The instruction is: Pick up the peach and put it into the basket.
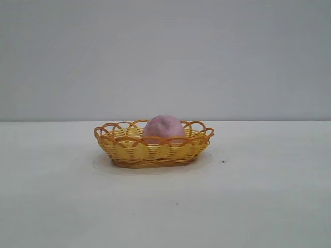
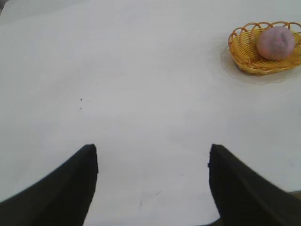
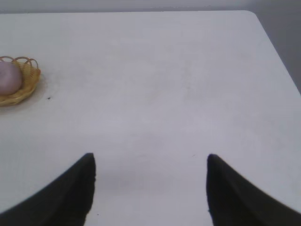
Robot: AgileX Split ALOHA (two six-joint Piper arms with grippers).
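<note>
- Peach (image 1: pixel 163 128) sits inside basket (image 1: pixel 129 150), mid table (image 1: pixel 269 196); task looks done.
- Left gripper (image 2: pixel 153 162) & right gripper (image 3: pixel 150 169): both part open, nothing held, well apart from basket.
- Risk: low. Any arm sweep w/ fingers part open could knock basket, tip peach out.

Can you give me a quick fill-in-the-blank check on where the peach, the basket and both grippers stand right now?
1. The peach lies inside the ____.
2. The basket rests on the white ____.
3. The left gripper and the right gripper both hold ____, with their fingers spread over bare table.
4. The peach's colour is dull ____.

Missing words: basket; table; nothing; pink
</note>
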